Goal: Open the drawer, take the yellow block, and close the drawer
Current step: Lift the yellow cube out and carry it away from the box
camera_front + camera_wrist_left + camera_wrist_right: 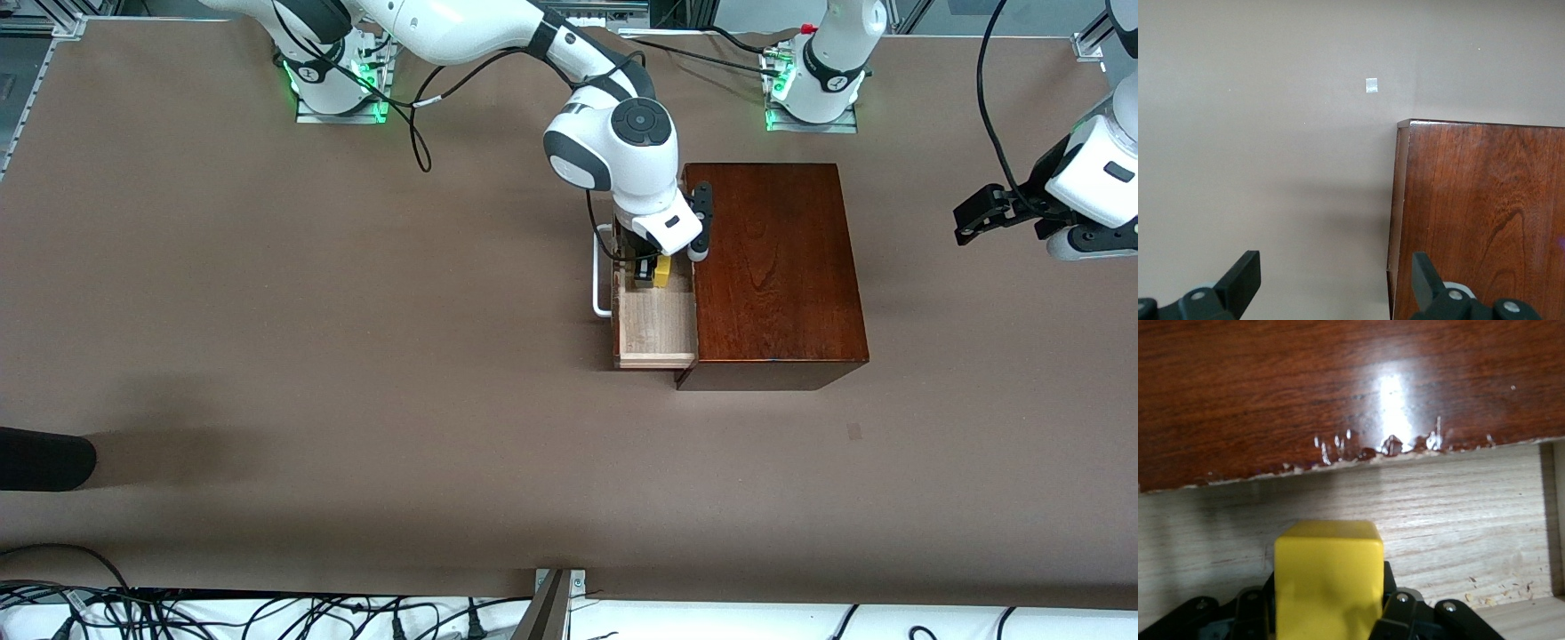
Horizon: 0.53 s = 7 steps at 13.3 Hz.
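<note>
Now, the drawer point(656, 327) stands pulled out of the wooden box point(772, 267) toward the right arm's end of the counter point(267, 356); the right gripper point(652, 271) reaches straight down into it, jaws clamped on the yellow block point(662, 271) at the tray's farther end. The block looks rigid, light, smooth-faced; a grip across two flat sides suits it, as the right wrist view shows point(1328, 577). The left gripper point(987, 213) waits over bare counter at its own end, jaws apart.

A brown table point(267, 311) with tangled cables point(222, 613) along its near edge.
</note>
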Available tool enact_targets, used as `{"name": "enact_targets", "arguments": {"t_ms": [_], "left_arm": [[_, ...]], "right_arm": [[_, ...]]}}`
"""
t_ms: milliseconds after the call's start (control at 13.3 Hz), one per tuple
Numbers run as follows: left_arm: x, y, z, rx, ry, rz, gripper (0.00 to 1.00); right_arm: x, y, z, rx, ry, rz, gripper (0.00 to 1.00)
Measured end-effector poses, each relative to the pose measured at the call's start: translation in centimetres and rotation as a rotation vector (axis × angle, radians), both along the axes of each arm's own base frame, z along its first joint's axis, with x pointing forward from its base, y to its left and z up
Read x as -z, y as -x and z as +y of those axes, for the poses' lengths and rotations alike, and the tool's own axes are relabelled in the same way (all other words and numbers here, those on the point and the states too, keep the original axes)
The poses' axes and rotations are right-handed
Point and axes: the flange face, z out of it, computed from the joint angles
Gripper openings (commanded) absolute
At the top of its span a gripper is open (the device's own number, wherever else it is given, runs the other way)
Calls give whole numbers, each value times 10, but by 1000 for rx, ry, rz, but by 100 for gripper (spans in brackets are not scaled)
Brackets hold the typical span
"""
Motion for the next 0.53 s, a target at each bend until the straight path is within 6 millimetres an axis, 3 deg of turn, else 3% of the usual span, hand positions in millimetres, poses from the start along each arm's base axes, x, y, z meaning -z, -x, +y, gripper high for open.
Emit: {"name": "enact_targets", "arguments": {"t_ms": [375,525], "left_arm": [[0,0,0,0,0,0,100],[0,0,0,0,0,0,100]], "right_arm": [[-2,0,-1,1,16,3,5],[-12,1,0,3,34,12,4]]}}
